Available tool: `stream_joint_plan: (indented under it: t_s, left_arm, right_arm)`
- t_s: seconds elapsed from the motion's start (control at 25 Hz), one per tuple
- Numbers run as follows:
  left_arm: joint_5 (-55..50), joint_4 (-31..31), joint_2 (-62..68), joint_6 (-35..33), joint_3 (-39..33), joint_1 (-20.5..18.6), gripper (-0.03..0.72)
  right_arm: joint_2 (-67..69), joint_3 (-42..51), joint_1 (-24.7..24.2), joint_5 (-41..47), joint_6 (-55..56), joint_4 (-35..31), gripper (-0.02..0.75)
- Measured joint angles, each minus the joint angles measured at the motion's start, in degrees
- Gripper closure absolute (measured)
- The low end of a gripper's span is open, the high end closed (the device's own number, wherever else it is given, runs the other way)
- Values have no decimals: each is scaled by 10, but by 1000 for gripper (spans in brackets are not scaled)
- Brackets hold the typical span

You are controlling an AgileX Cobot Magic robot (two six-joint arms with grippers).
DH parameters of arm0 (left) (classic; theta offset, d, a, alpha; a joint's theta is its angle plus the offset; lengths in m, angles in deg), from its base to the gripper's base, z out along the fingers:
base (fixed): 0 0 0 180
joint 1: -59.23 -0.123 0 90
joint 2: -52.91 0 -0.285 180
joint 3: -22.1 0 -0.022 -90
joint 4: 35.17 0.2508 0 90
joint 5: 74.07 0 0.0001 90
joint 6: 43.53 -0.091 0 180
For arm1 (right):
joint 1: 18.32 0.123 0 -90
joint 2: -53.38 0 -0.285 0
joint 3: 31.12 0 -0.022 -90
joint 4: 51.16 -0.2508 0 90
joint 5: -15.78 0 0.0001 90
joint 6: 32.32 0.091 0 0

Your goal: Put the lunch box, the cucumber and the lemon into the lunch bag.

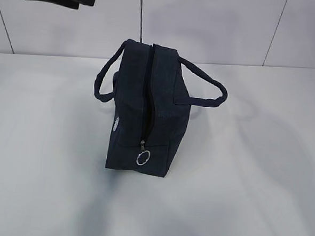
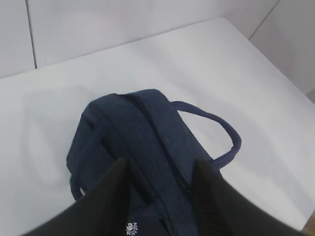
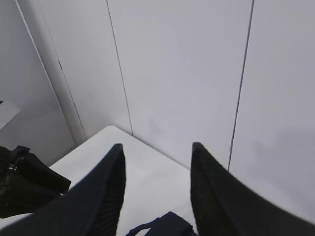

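The silver ring pull (image 1: 142, 158) hangs nearest; the lunch bag (image 1: 145, 112) is zipped. Both claws (image 2: 160, 189) (image 3: 157, 187) are open and empty. The bag could tip.

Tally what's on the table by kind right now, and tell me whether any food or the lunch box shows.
Lunch bag, navy, zipper closed: 1
Lunch box: 0 in view
Cucumber: 0 in view
Lemon: 0 in view
Total: 1

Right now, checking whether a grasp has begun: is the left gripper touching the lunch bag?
Apart. In the left wrist view the left gripper has open jaws framing the lunch bag from above; in the exterior view nothing touches the bag.
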Motion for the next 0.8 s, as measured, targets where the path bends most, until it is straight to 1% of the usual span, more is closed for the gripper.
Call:
stream_joint_plan:
  t_s: [0.12,0.28,0.52,0.68,0.8]
  left_arm:
    - [8,9,-31,-4,0,0,409]
    - [14,18,-71,-5,0,0,409]
    - [9,22,-120,-5,0,0,409]
    - [2,23,-154,-5,0,0,409]
    - [-11,25,-180,-5,0,0,409]
  right_arm:
    - [-47,0,0,-22,-10,1,407]
    - [-114,0,0,-31,-23,14,407]
    - [-213,0,0,-22,-38,44,409]
    - [-274,0,0,-9,-48,48,409]
    - [-328,34,0,-7,-51,57,412]
